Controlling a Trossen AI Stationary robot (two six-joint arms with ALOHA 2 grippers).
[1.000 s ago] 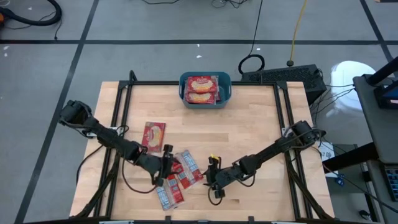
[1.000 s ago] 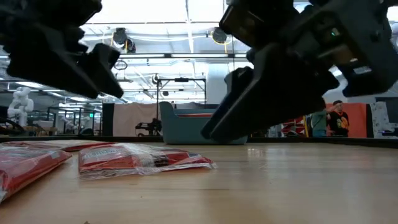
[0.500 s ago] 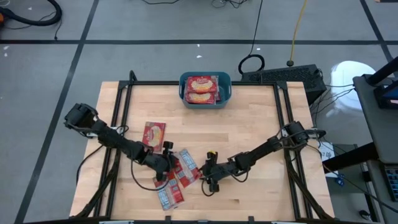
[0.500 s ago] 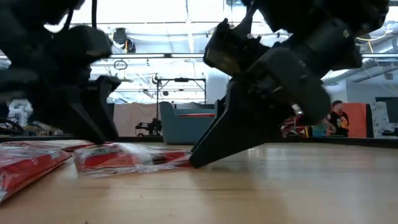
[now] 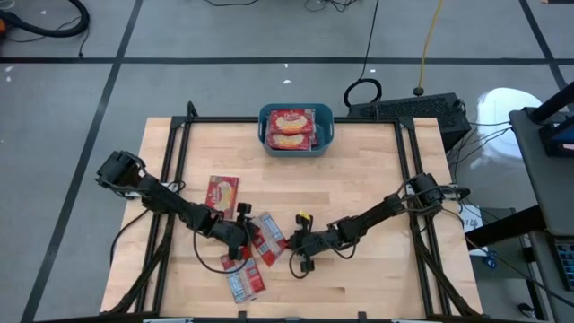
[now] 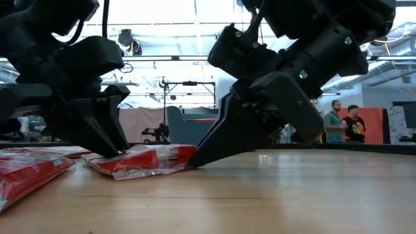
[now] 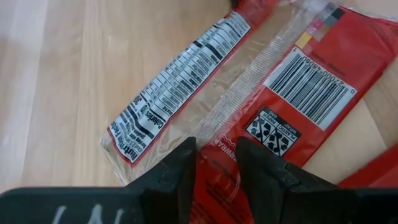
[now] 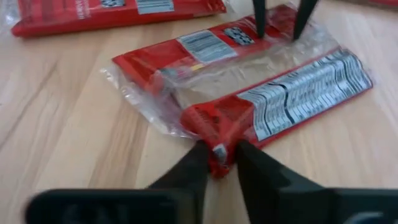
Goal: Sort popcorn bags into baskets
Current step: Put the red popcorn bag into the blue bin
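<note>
Working same bag (image 5: 269,239) from two ends: right hand (image 5: 292,245) clamped on its near corner, corner (image 8: 214,149) squeezed between fingers; left hand (image 5: 244,244) part open over red panel at opposite end. Bag lay back-side up, nutrition panel showing, at front-centre of table (image 5: 359,179), its right end lifted off wood in low view. More bags beside it: one label-up (image 5: 221,194), another near front edge (image 5: 242,282). Tub (image 5: 296,128) at far edge held two bags, well apart from hands.
</note>
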